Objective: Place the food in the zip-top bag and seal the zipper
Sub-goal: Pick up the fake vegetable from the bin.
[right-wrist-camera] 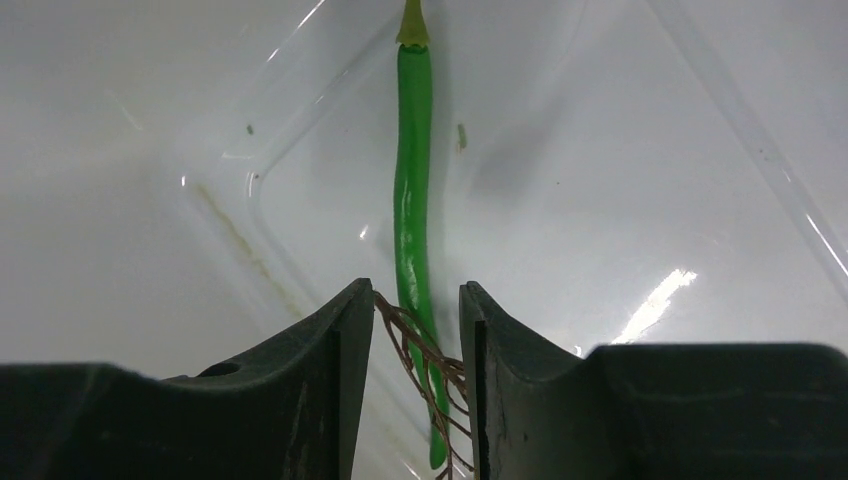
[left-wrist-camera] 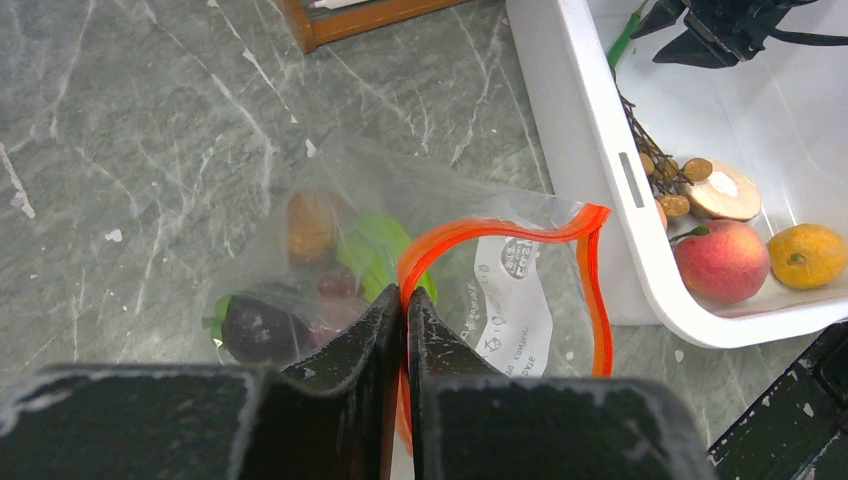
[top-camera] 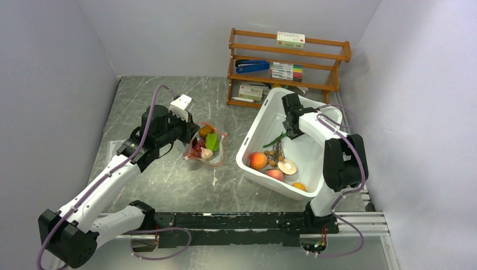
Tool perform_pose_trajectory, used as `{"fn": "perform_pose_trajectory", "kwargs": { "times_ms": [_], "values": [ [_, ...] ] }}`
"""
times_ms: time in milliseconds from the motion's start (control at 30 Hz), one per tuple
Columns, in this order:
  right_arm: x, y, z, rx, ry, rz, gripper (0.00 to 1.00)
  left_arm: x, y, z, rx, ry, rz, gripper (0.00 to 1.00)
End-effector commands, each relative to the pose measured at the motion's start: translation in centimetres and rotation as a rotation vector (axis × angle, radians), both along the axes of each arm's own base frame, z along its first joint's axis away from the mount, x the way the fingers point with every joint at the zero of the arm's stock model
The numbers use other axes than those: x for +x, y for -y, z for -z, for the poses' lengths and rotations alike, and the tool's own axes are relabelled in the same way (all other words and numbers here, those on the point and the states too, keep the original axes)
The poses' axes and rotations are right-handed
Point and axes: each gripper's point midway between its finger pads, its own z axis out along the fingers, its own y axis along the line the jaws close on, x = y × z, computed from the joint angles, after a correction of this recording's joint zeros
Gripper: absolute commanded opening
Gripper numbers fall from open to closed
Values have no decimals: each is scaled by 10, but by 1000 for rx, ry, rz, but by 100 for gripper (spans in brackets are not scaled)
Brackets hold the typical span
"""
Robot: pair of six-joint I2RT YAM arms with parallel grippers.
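The clear zip-top bag [top-camera: 206, 147] lies on the grey table left of the white bin [top-camera: 248, 147], holding several toy foods. In the left wrist view its red-orange zipper [left-wrist-camera: 500, 228] gapes in a loop. My left gripper [left-wrist-camera: 405, 296] is shut on the near side of that strip. My right gripper [top-camera: 290, 130] is down in the bin. Its jaws stand apart [right-wrist-camera: 415, 300], clear of the brown twigs [right-wrist-camera: 424, 348] of the berry cluster [top-camera: 273, 153]. A green pod [right-wrist-camera: 412, 180] lies on the bin floor beneath them.
In the bin lie a peach [top-camera: 258, 160], a cut half fruit [top-camera: 287, 166] and an orange fruit [top-camera: 298, 186]. A wooden shelf [top-camera: 288, 63] with a stapler, markers and boxes stands at the back. Grey walls close in on both sides.
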Motion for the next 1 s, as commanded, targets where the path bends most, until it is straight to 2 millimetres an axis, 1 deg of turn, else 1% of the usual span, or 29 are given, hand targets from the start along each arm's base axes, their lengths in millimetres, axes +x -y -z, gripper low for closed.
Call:
{"fn": "perform_pose_trajectory", "kwargs": {
  "times_ms": [0, 200, 333, 467, 733, 800, 900, 967],
  "values": [
    [1, 3, 9, 31, -22, 93, 38, 1, 0, -11, -15, 42, 7, 7],
    [9, 1, 14, 42, -12, 96, 37, 1, 0, -11, -19, 44, 10, 7],
    [12, 6, 16, 16, -35, 114, 37, 1, 0, -9, -16, 39, 8, 7],
    [13, 9, 22, 8, -68, 144, 36, 1, 1, -8, -13, 34, 11, 7],
    [18, 10, 37, 4, -113, 168, 36, 1, 0, -8, -13, 34, 8, 7],
    [17, 10, 41, 2, -128, 168, 37, 2, 0, -8, -14, 35, 8, 7],
    [11, 14, 48, -22, -170, 194, 37, 1, 1, -9, -14, 36, 11, 7],
    [10, 15, 53, -30, -186, 200, 35, 1, 0, -9, -11, 36, 6, 7]
  ]
}}
